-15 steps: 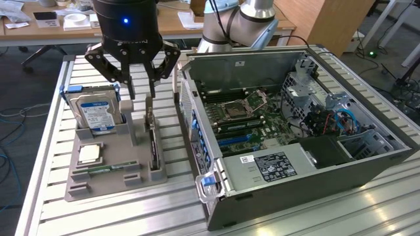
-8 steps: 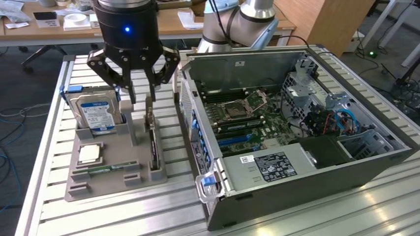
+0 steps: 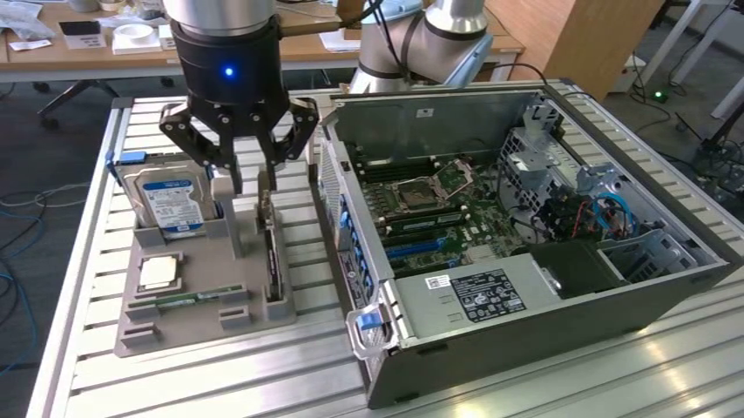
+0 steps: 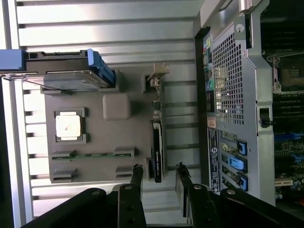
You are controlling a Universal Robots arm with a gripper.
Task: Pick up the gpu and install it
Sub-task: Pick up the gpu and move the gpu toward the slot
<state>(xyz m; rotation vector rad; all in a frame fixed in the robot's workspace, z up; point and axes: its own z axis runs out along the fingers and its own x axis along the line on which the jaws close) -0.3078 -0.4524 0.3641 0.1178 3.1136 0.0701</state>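
The claw [image 3: 256,174] is seen partly open, with nothing gripped. The gpu [image 3: 273,261] is stood on edge in the grey tray [image 3: 198,326] just beneath the claw, lined up with the gap between its fingers [image 4: 137,178].

We see the gpu [image 4: 156,152] black along its face with a pale bracket, the tray [image 3: 186,326] plain grey, and the hard drive [image 3: 172,205] silver under a blue-and-white label. The worktop [image 3: 581,387] is bright silver, striped by parallel slats, and the jaws are black. The computer case [image 3: 605,296] is dark grey with a perforated silver rear panel, its motherboard [image 3: 483,226] green with blue slots.
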